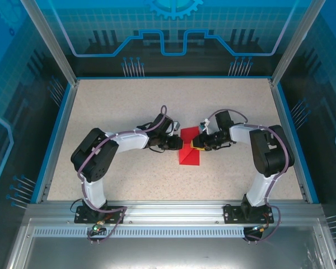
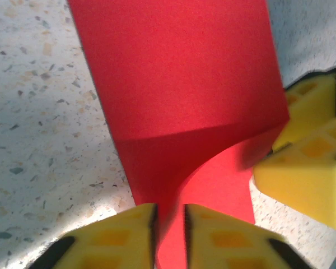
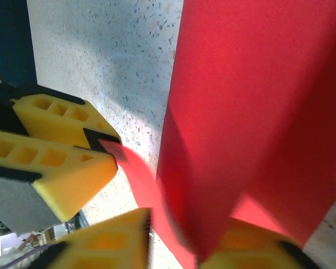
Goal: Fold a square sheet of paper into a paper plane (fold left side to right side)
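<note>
Seen from above as a pale, speckled tabletop (image 1: pixel 129 112), beige with small dark and tan flecks. Edged by a blue rim (image 1: pixel 58 134) on the left, the right and the far side, and met along the near side by a silver metal rail (image 1: pixel 168 210). Carries a bright red sheet of paper (image 1: pixel 189 157) a little right of its middle, well apart from every edge. Lies partly flat against the speckled surface in the wrist views, a long straight edge resting on it. Curls up off the surface in a soft, uncreased bend at one part. Casts a grey shadow on the flecked top just beside the flat edge.
</note>
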Robot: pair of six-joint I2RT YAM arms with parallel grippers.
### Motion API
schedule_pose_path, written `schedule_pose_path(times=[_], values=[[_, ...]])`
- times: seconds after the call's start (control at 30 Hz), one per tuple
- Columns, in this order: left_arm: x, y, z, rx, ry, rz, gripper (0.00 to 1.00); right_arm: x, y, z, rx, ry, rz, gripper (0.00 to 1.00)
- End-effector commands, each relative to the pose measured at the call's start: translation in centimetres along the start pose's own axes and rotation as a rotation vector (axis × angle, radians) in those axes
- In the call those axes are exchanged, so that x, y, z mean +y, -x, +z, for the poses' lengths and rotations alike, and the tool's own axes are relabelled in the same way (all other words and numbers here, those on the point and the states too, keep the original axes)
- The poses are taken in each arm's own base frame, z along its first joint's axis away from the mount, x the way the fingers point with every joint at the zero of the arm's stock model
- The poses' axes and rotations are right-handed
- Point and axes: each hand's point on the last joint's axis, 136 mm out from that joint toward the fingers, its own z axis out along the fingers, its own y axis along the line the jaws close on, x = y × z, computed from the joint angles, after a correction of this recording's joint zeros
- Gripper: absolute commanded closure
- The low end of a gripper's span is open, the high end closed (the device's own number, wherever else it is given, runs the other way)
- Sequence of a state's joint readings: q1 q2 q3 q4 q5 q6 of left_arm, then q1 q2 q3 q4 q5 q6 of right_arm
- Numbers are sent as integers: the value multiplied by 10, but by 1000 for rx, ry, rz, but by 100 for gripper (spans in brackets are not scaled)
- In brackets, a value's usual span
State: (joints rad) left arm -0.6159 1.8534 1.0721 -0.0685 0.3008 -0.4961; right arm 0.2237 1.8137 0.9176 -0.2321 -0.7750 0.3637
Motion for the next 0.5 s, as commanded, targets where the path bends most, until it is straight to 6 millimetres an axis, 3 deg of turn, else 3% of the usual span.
schedule_pose_path(times=[0.0, 0.23, 0.47], values=[[-7, 11, -22, -72, -41, 5, 68, 19, 13, -4, -33, 61, -52, 99], [-16, 24, -75, -226, -209, -67, 30, 66, 25, -50, -146, 204, -183, 100], [-64, 27, -152, -406, -428, 6, 2, 142, 16, -101, -157, 420, -351, 100]])
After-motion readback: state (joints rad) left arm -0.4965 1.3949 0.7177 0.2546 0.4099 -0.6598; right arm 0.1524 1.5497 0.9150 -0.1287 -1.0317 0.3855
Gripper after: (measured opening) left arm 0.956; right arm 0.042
